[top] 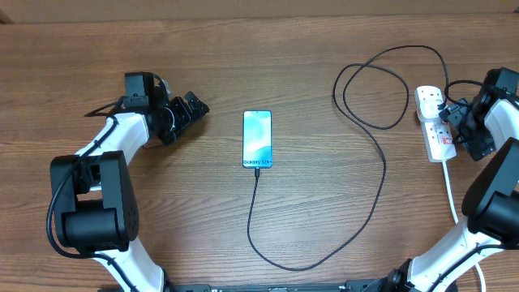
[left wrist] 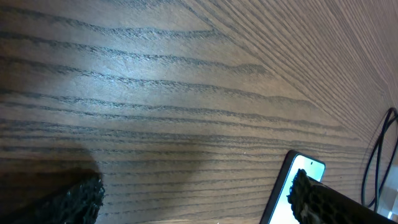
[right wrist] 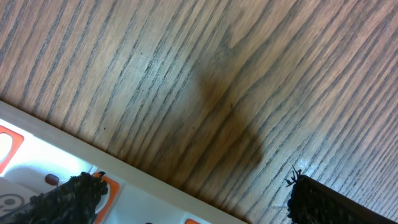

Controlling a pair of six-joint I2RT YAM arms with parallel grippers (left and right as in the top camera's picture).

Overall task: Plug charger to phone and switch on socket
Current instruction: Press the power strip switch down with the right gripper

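Overhead view of a wooden table (top: 324, 49) with a robot arm at each side. At the left, the left gripper (top: 186, 118) points toward the middle of the table with its two fingers spread wide and nothing between them. In the left wrist view the phone (left wrist: 291, 186) lies flat on the wood just ahead of these fingertips, partly behind one finger (left wrist: 329, 202). From above, the phone (top: 257, 139) lies well to the right of that gripper, its light blue screen facing up.

A thin black charger cable (top: 377, 162) meets the bottom edge of the phone, loops toward the near edge of the table, then curls up and right to a white plug (top: 438, 101) in the white power strip (top: 436, 130). Whether the tip is fully seated in the phone cannot be told.

At the far right, the right gripper (top: 456, 130) hangs at the strip, fingers wide apart and clamped on nothing. In the right wrist view one finger (right wrist: 62, 199) overlaps the strip (right wrist: 137, 183), just beside an orange-red switch (right wrist: 111, 186).
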